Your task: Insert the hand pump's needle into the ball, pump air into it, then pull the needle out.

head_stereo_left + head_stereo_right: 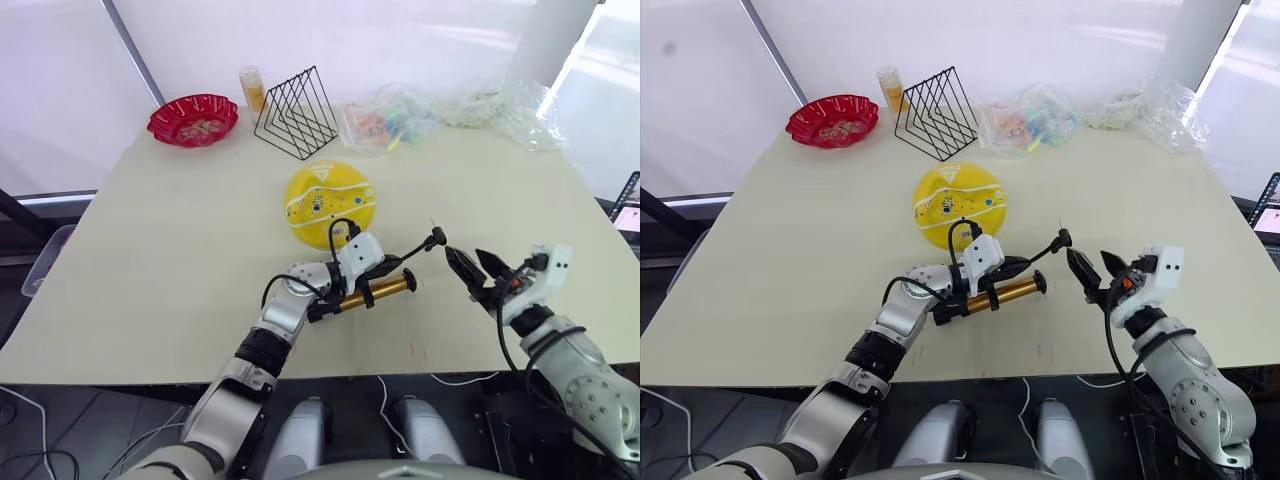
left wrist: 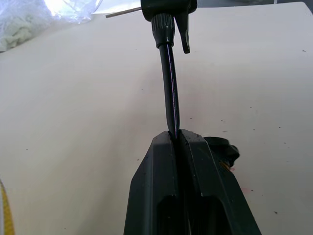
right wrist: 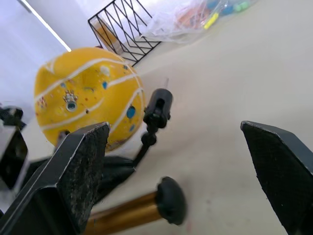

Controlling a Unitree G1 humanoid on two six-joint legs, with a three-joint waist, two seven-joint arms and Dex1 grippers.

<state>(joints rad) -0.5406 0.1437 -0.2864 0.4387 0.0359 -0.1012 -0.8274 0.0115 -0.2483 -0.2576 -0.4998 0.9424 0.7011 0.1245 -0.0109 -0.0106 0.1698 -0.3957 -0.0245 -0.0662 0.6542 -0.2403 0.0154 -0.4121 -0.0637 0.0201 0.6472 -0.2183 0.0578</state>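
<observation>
The yellow ball with white seam lines rests at the table's middle. Just in front of it, my left gripper is shut on the hand pump's thin black hose. The gold pump tube sits low under that gripper, its black end cap pointing right. The hose curves up to the small black fitting, and the needle sticks out of it, clear of the ball. My right gripper is open just right of the fitting, its fingers wide apart and empty.
At the back left stand a red bowl, an orange bottle and a black wire rack. Clear plastic bags lie along the back edge. The table's front edge is close below both grippers.
</observation>
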